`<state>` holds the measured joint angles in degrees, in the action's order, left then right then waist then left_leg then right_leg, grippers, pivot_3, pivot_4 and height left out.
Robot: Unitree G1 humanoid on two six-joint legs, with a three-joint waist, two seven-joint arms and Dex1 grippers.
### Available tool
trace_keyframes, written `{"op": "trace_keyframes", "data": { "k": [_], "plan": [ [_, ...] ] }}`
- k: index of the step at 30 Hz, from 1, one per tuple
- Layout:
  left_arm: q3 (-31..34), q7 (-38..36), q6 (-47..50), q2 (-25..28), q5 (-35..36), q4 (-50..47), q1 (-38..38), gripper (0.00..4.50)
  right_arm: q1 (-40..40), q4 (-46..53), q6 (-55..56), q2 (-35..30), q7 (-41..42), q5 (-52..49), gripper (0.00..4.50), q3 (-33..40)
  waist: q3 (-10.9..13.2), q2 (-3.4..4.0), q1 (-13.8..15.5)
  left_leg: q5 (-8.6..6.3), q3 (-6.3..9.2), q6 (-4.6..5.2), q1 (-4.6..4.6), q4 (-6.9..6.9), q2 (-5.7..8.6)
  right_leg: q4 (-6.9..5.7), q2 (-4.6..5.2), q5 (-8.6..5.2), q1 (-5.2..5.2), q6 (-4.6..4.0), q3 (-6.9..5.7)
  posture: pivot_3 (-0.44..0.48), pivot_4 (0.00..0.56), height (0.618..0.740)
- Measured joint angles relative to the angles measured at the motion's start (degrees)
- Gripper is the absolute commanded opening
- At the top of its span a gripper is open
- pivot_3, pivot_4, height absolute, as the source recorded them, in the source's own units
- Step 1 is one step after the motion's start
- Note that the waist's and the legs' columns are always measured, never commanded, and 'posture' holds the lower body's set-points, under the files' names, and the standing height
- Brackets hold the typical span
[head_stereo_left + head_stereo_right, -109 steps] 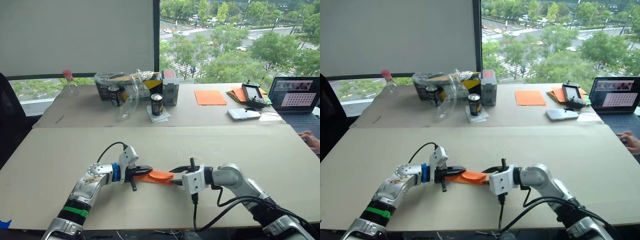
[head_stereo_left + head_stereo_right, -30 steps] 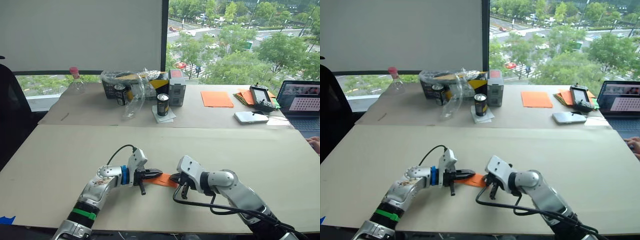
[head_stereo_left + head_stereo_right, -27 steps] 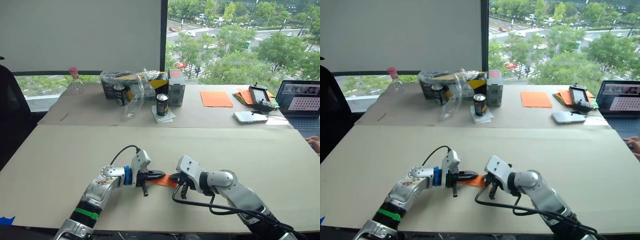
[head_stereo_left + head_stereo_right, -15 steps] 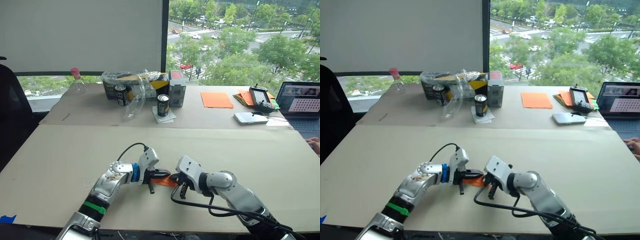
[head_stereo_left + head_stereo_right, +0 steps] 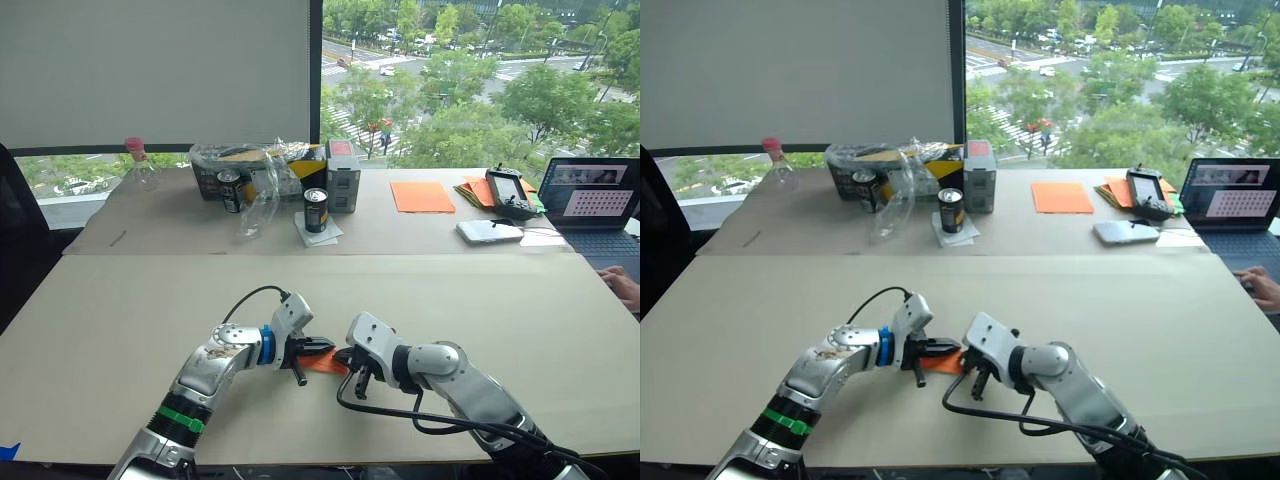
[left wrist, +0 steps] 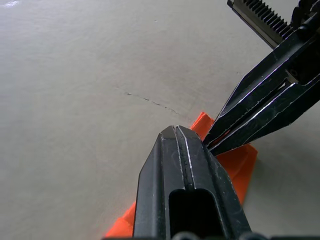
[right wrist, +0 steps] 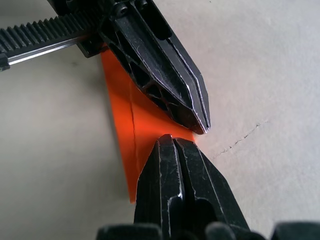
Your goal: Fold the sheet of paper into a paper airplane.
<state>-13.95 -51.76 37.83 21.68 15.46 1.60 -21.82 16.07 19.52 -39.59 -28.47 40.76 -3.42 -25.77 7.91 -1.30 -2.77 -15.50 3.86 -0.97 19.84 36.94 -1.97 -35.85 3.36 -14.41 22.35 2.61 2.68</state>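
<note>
The sheet of paper (image 5: 325,363) is a small, creased, bright-orange wedge lying flat on the near table (image 5: 120,330). It shows close up in the left wrist view (image 6: 236,165) and in the right wrist view (image 7: 125,117). My left gripper (image 5: 322,347) is shut, its tips at the wedge's far edge, near its right end. My right gripper (image 5: 344,356) is also shut and meets the wedge from the right. The two pairs of fingertips almost touch over the paper. The left fingers (image 6: 176,150) and the right fingers (image 7: 170,160) hide part of it.
On the far table stand two soda cans (image 5: 314,209), a grey box (image 5: 341,175), a basket with crumpled plastic (image 5: 250,165), a bottle (image 5: 138,165), a smooth orange sheet (image 5: 420,195), a paper pile (image 5: 478,187), a controller (image 5: 506,190) and a laptop (image 5: 598,195). A person's hand (image 5: 625,285) rests at the right edge.
My left gripper has moved right, toward the right gripper. The orange strip showing between them has shrunk from a long span to a small patch. The camera has also shifted.
</note>
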Motion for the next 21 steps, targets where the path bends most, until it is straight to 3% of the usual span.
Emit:
{"op": "trace_keyframes", "data": {
  "k": [6, 9, 15, 21],
  "plan": [
    [17.56, 6.71, 5.46, -8.35, 14.04, 0.11, 1.32, 0.00, 1.42, -0.98, 0.14, -0.21, 1.10, 0.01, 0.02, -0.03, 0.30, -0.41, 0.11, 0.10, 0.27, -0.14, 0.10, 0.01, 0.00, -0.11, -0.02, 0.01, 0.13, 0.00, -0.20, 0.000, 0.150, 0.715],
    [20.65, 8.43, 6.31, -8.20, 17.30, -3.05, -0.19, 0.00, 1.52, -1.12, 0.29, -0.19, 1.52, 0.00, 0.02, -0.03, 0.33, -0.45, 0.03, 0.13, 0.29, -0.20, 0.10, 0.00, 0.02, -0.12, -0.02, 0.02, 0.12, -0.01, -0.20, 0.000, 0.150, 0.715],
    [17.67, 6.99, 3.51, -0.25, 14.23, -5.16, 1.50, 0.00, 1.62, -1.30, 0.42, -0.19, 1.81, 0.02, 0.02, 0.05, 0.34, -0.43, 0.00, 0.18, 0.30, -0.29, 0.09, -0.06, 0.03, -0.10, -0.02, 0.02, 0.14, -0.04, -0.19, 0.000, 0.150, 0.715],
    [7.75, 3.72, -3.75, 4.00, 5.87, -3.63, 3.79, 0.00, 1.70, -1.36, 0.42, -0.15, 1.75, 0.09, 0.02, 0.07, 0.36, -0.42, 0.12, 0.20, 0.29, -0.33, 0.11, -0.06, 0.02, -0.10, -0.02, 0.02, 0.17, -0.10, -0.20, 0.000, 0.150, 0.715]
  ]
}}
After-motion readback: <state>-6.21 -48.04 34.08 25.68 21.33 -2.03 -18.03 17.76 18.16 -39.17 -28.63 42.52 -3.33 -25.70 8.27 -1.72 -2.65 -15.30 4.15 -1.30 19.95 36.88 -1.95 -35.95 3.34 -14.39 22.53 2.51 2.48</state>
